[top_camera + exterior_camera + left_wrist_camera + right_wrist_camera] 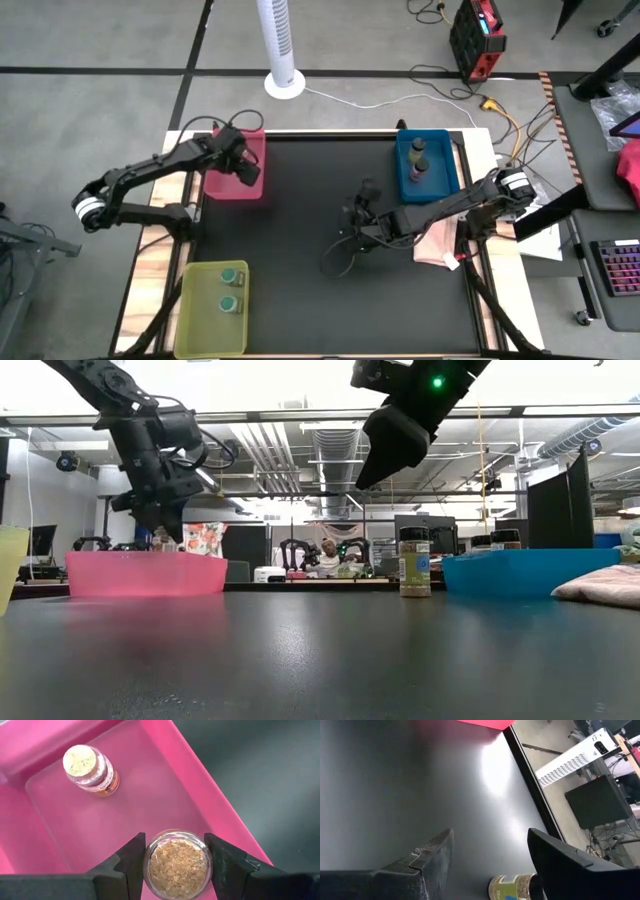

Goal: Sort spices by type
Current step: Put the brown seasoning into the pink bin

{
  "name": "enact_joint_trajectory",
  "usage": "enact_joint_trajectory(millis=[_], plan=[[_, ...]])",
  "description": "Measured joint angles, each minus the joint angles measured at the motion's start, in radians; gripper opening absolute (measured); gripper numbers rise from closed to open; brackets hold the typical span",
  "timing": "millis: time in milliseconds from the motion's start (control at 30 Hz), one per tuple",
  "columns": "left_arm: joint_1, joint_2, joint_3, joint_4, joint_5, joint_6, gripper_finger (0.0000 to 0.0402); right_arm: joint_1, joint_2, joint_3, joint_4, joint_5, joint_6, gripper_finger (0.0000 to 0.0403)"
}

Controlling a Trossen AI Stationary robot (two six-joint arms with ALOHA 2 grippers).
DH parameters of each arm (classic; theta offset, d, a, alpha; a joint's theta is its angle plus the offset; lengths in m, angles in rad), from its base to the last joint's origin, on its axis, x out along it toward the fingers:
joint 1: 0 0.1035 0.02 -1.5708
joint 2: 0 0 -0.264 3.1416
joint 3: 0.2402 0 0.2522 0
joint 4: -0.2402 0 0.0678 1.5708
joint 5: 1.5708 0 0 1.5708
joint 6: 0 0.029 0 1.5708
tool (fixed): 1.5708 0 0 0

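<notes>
My left gripper is over the pink tray at the table's far left, shut on a spice jar of brown flakes. A second jar with a pale top rests on the tray's floor. My right gripper hangs open above mid-table. A dark-capped jar of greenish spice stands upright on the table under it, untouched. Two dark-capped jars stand in the blue tray. Two green-lidded jars stand in the yellow-green tray. My left gripper pinches the brown-flake jar's round body between its two fingers, one on each side. The fingers come from above, pointing down. The jar is seen end-on, held upright and clear of the tray floor, near the tray's inner wall.
A pink cloth lies at the table's right edge near the right arm. The dark mat's near half is open room. A white tower fan and a red device stand on the floor beyond the far edge.
</notes>
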Motion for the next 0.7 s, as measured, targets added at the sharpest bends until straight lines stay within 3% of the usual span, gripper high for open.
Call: enact_joint_trajectory(millis=[400,700], plan=[[0.0,-0.003,-0.104,0.144,-0.005,-0.021,0.0154,0.0,0.0,-0.012,0.009,-0.001,0.0,0.0233],[0.0,0.003,-0.142,0.171,-0.026,-0.029,0.0154,0.0,0.0,-0.022,0.035,-0.017,0.0,0.0246]])
